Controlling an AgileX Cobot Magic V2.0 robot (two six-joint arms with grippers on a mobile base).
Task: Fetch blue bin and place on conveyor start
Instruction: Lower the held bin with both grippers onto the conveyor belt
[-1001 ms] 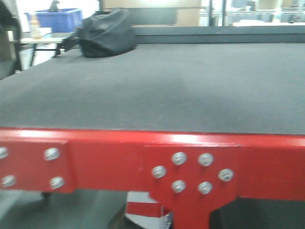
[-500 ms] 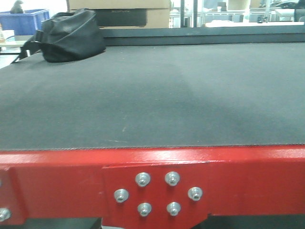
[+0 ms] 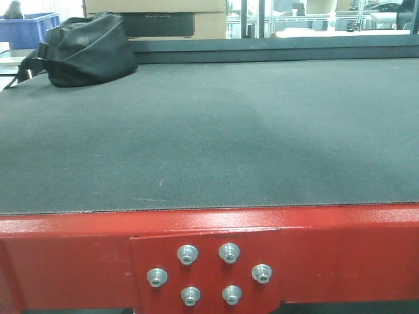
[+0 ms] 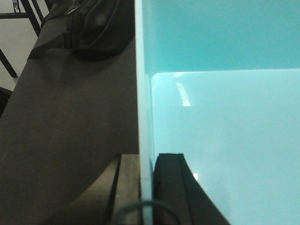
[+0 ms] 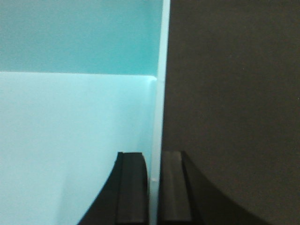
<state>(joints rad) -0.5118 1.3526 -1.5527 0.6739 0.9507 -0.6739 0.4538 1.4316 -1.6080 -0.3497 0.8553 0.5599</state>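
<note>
The left gripper point(image 4: 146, 190) is clamped on the left wall of the blue bin point(image 4: 225, 140), one pad on each side. The right gripper point(image 5: 153, 187) grips the right wall likewise. The bin lies over the dark belt of the conveyor start point(image 3: 229, 131), beyond its red frame point(image 3: 340, 239). A black bag point(image 3: 85, 49) lies far left.

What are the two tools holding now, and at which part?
Both hold the blue bin: the left tool pinches one side wall, the right tool the opposite wall.

black bag point(image 3: 88, 49) far left | dark-blue crate point(image 3: 23, 33) behind | cardboard boxes point(image 3: 157, 5)
</note>
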